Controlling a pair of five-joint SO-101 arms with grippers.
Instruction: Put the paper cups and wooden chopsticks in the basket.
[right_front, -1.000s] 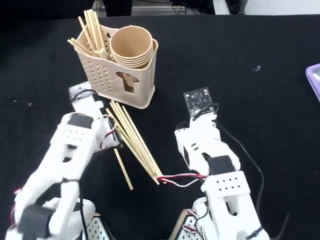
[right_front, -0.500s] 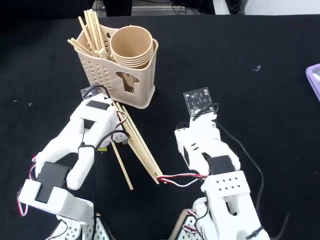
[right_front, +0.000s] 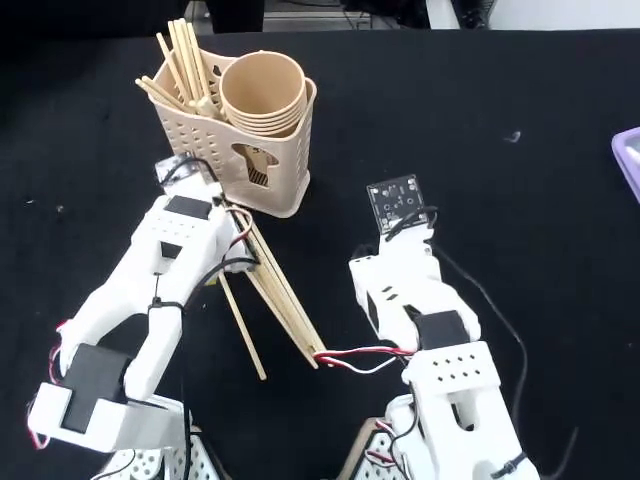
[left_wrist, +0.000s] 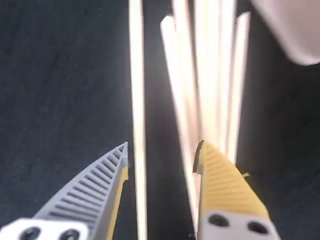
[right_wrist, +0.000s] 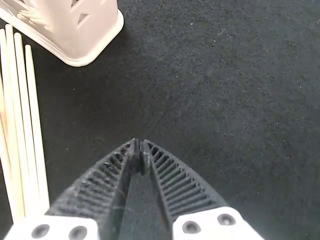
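**Left gripper** (left_wrist: 162, 146): the jaws are spread and nothing is gripped. It is held low over the loose wooden chopsticks (right_front: 285, 300), which lie on the table (right_front: 500, 200) just beside the basket (right_front: 215, 150). 1 stick (left_wrist: 136, 100) is seen in the gap between the jaws, and the bundle (left_wrist: 210, 75) lies at the yellow jaw. The spread is judged to be set for straddling sticks before a closing grasp.

**Right gripper** (right_wrist: 138, 145): it is pressed shut and empty, and is held over bare table, presumably to keep the working space free.

**Paper cups** (right_front: 263, 92): these are already nested in the basket, with several chopsticks (right_front: 183, 60) propped upright beside them.
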